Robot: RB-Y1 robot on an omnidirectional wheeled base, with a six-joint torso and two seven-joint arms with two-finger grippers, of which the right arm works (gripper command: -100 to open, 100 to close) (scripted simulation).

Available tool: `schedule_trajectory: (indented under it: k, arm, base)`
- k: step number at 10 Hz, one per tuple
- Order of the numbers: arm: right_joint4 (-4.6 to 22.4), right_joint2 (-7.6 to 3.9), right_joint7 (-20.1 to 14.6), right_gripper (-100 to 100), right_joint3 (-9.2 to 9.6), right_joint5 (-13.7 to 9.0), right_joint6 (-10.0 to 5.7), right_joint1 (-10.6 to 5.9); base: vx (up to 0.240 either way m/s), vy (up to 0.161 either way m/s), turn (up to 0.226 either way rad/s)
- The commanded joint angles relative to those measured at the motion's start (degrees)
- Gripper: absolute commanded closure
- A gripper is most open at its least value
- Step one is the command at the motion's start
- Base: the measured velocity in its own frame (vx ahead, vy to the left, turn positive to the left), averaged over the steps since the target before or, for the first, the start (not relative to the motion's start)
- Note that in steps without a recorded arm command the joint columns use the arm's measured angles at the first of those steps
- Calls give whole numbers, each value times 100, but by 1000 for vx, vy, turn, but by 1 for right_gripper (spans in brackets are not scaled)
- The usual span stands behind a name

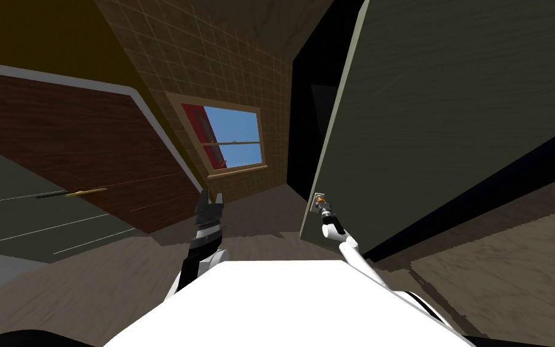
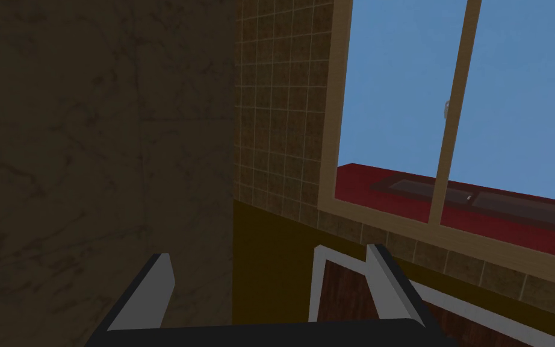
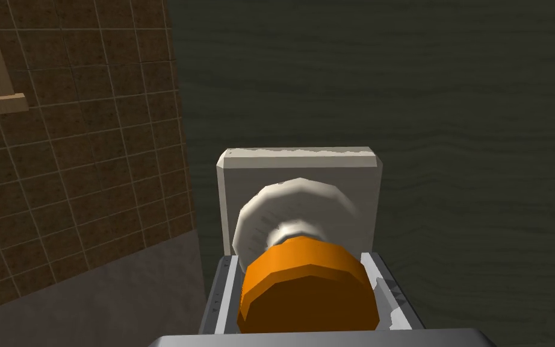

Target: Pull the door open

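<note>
Gripping the orange knob (image 3: 307,295) (door (image 3: 390,90) ajar), right gripper (image 3: 306,295).

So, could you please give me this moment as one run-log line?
right gripper: shut on orange knob | mount: white plate on dark door | left gripper: open, empty | door edge: black area beside it

We stand in a dim room. The brightest patch is the window (image 1: 234,129) on the far wall, its blue sky flat and even. The dark door (image 1: 451,108) on the right takes little light, and the orange knob (image 3: 306,295) stands out warm against it. Darker patches shade the floor (image 1: 270,247) near us. In the head view the walls splay toward the corners.
</note>
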Motion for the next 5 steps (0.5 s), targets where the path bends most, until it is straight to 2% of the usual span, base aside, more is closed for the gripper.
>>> schedule_trajectory:
  k: [1,5]
  arm:
    - [-42,-37,-86,100,110,26,-18,34]
    - [-153,-189,-325,100,368,81,-59,115]
  base:
    - [-197,-80,87]
    - [-194,-65,93]
